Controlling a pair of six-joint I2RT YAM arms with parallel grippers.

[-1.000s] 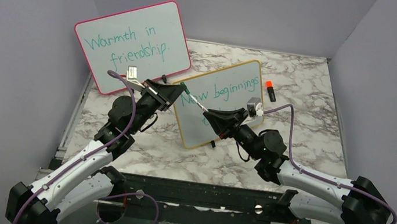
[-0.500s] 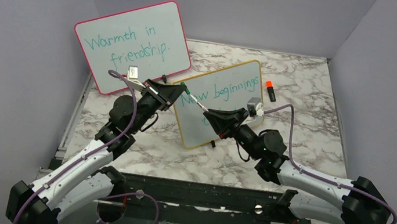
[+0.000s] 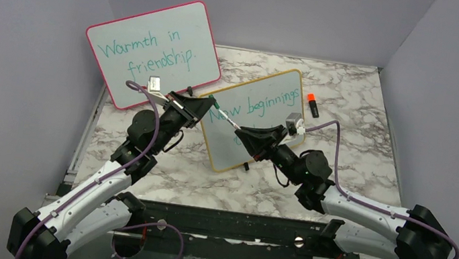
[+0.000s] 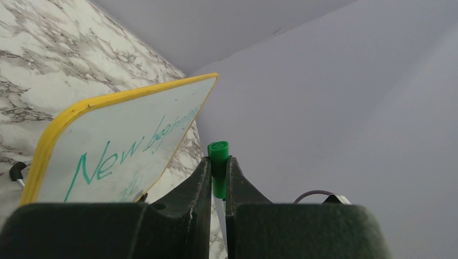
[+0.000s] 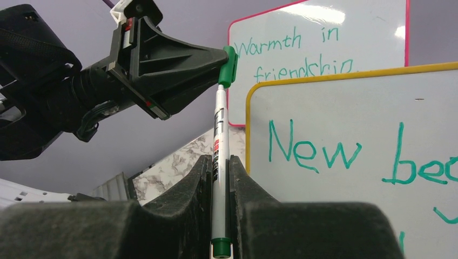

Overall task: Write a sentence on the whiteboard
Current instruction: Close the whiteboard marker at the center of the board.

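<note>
The yellow-framed whiteboard [image 3: 227, 149] stands tilted at mid-table, carrying the teal sentence [image 3: 257, 108]; "New beginnings" is readable, and the right arm hides most of the lower line. A white marker [image 3: 227, 120] spans the gap between both grippers in front of the board's left part. My left gripper [image 3: 212, 105] is shut on the marker's green cap [image 4: 218, 150]. My right gripper [image 5: 219, 159] is shut on the white barrel [image 5: 219, 124], whose top end sits in the cap [image 5: 229, 66]. The whiteboard [image 5: 351, 124] fills the right of the right wrist view.
A larger pink-framed whiteboard [image 3: 153, 51] reading "Warmth in friendship" leans at the back left. An orange-and-black marker [image 3: 312, 104] lies on the marble table [image 3: 363, 121] just right of the yellow board. Grey walls close in on three sides.
</note>
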